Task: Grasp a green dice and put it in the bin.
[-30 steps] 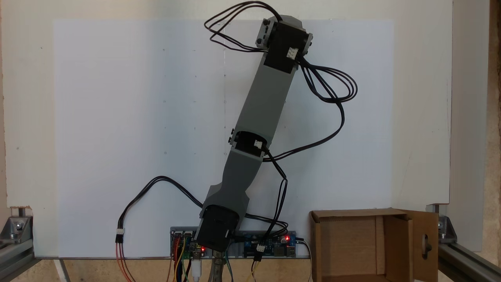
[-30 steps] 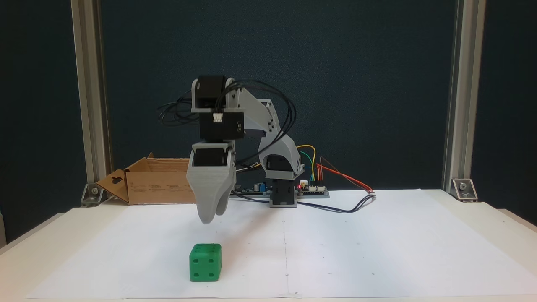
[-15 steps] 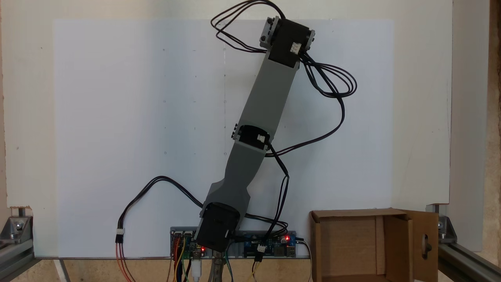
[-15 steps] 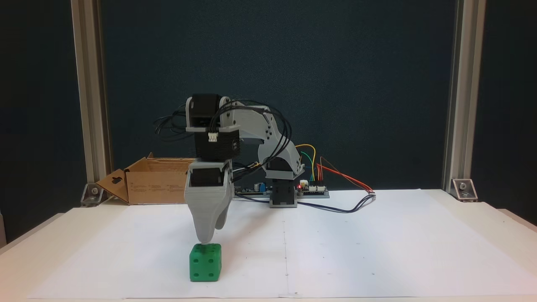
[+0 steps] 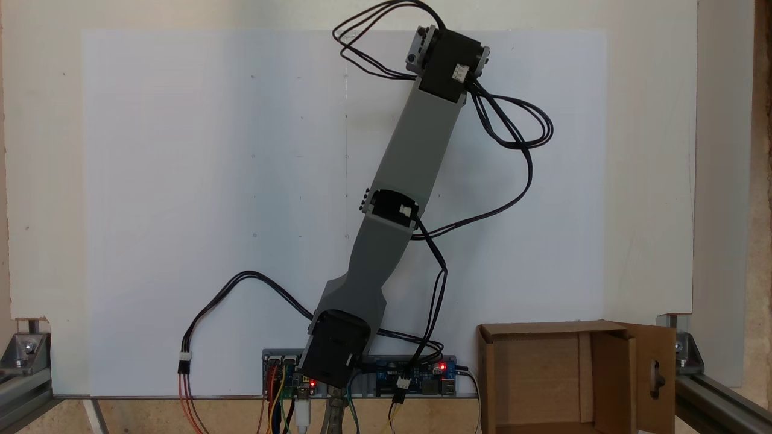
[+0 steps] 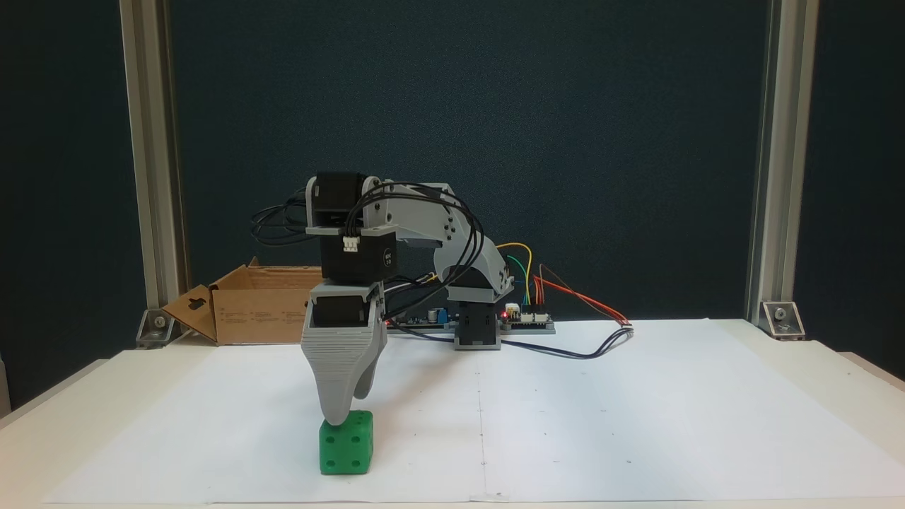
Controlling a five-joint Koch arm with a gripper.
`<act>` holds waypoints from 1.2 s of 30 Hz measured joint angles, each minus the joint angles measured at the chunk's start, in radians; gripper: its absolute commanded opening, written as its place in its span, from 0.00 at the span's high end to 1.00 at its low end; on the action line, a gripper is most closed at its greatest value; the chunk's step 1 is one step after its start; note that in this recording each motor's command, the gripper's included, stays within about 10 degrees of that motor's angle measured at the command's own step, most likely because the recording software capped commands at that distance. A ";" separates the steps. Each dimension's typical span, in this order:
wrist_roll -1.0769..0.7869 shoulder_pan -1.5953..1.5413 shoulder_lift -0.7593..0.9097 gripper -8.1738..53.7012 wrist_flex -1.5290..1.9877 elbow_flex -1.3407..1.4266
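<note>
The green dice [image 6: 351,449] rests on the white paper near the table's front edge, left of centre. My gripper [image 6: 348,408] hangs straight down over it. It is open: one grey fingertip [image 6: 334,416] overlaps the dice's top left corner, and the other tip ends higher, behind and to the right. The dice sits flat on the paper. From above, the wrist motor [image 5: 451,65] covers the gripper and the dice. The bin [image 6: 265,304] is a brown cardboard box standing open beside the arm's base, also seen from above [image 5: 543,377].
The arm's base and circuit boards [image 6: 495,322] stand at the back middle with loose cables [image 5: 512,126] looping off the arm. Aluminium posts [image 6: 152,177] mark the table's back corners. White paper [image 6: 636,410] covers the table.
The arm has stretched forward and lowered. My gripper came down from well above the dice until its front fingertip reaches the dice's top corner. The dice has not moved.
</note>
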 measured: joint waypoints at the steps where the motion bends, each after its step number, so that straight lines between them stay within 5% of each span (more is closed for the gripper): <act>1: 0.000 0.000 -0.002 0.13 -0.003 0.000; 36: 0.000 -0.003 -0.051 0.14 -0.091 0.000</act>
